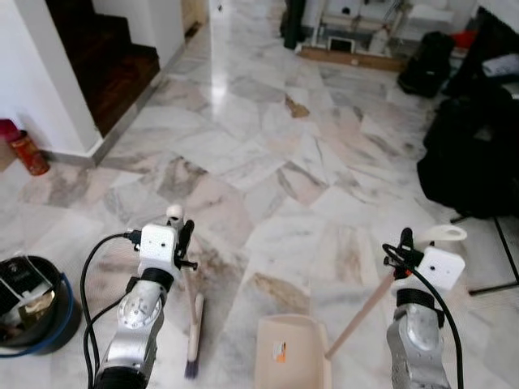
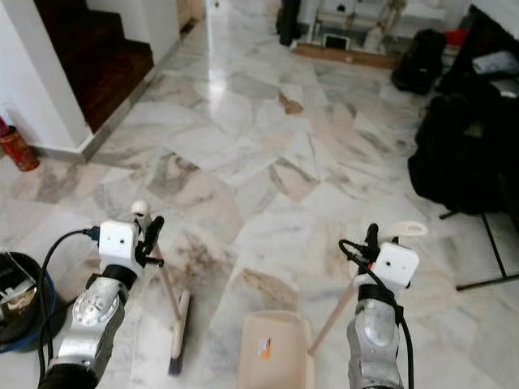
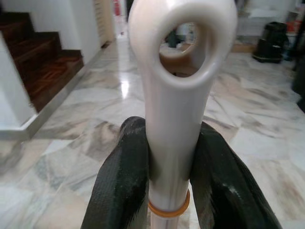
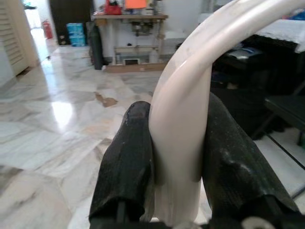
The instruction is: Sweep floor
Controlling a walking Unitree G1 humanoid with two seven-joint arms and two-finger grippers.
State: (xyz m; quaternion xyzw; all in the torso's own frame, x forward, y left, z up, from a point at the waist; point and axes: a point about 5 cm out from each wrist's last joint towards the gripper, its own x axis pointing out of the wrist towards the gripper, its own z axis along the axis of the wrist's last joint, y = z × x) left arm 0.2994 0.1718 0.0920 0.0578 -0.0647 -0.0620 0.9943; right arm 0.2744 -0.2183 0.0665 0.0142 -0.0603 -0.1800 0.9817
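Left tool [image 3: 167, 181] clamped on the white broom handle [image 3: 176, 95] just below its loop end, bristle head [image 1: 195, 336] resting on the marble floor [image 1: 268, 162]. Right tool [image 4: 183, 157] gripping the dustpan handle [image 1: 361, 312] (cream pan [image 1: 288, 352] flat on the floor, just beside the broom). Dark bucket [image 1: 36, 312] off left.
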